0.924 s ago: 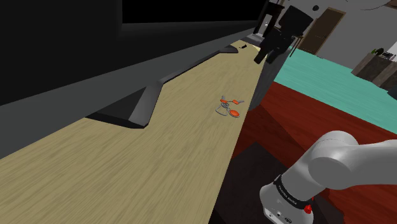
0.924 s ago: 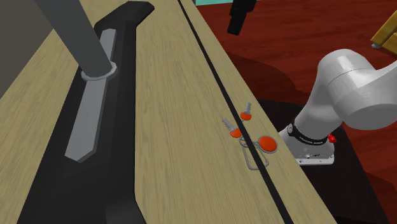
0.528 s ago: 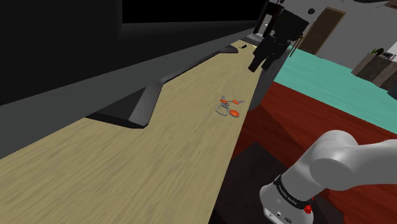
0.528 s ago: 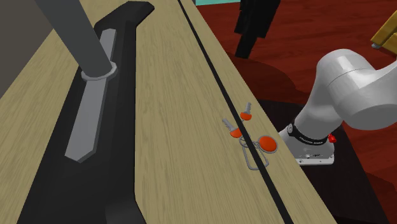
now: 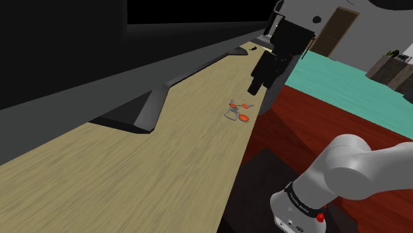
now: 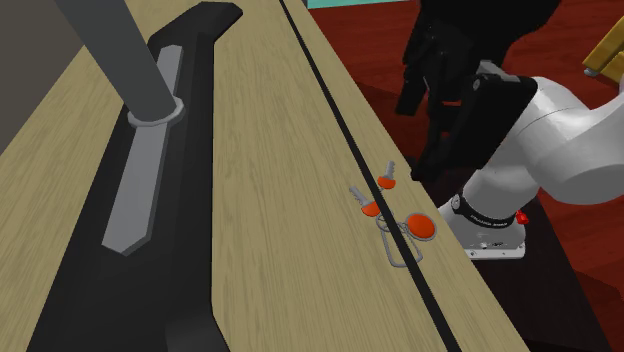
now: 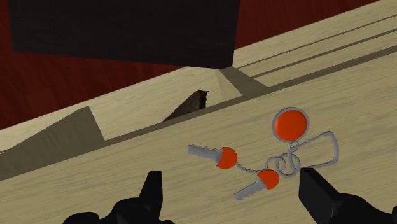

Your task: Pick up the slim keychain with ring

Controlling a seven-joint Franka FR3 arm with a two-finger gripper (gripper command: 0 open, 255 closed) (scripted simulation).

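keychain (image 7: 278, 163): orange-tagged keys on wire ring, flat on wooden counter (image 5: 132, 172). gripper (image 7: 234, 191): above it, fingers wide apart, empty.

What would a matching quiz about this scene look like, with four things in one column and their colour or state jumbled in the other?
Things:
1. keychain
2. countertop
3. jaws
4. arm

Descriptions:
A. white with dark joints
B. open, holding nothing, hanging above the keys
C. pale wood grain
D. orange tags on a ring, lying flat near the counter's edge

Pairs: 1-D, 2-C, 3-B, 4-A
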